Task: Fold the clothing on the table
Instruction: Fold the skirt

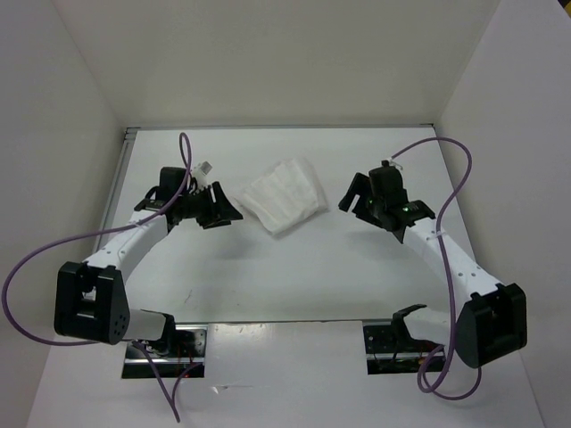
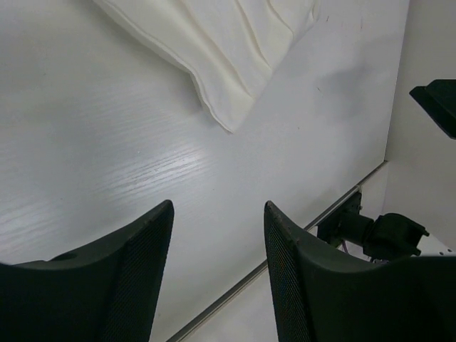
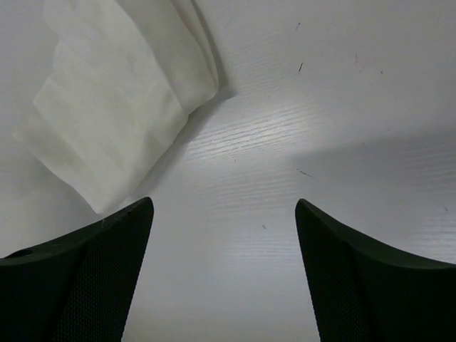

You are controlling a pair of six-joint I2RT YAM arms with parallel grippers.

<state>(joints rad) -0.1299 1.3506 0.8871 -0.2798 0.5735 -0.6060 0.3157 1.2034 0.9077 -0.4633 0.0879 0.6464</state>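
Observation:
The clothing (image 1: pixel 284 196) is a small white cloth lying folded in layers on the white table (image 1: pixel 294 276), toward the back middle. My left gripper (image 1: pixel 228 207) stands just left of it, open, nothing between its fingers. In the left wrist view the clothing (image 2: pixel 221 50) lies ahead of the left gripper (image 2: pixel 219 206), apart from it. My right gripper (image 1: pixel 354 198) hovers to the right of the cloth, open and empty. In the right wrist view the clothing (image 3: pixel 117 100) shows at upper left, beyond the right gripper (image 3: pixel 224 204).
White walls (image 1: pixel 268 53) close in the table at the back and both sides. A metal edge strip (image 1: pixel 285 323) runs along the near edge by the arm bases. Purple cables (image 1: pixel 455 169) loop off both arms.

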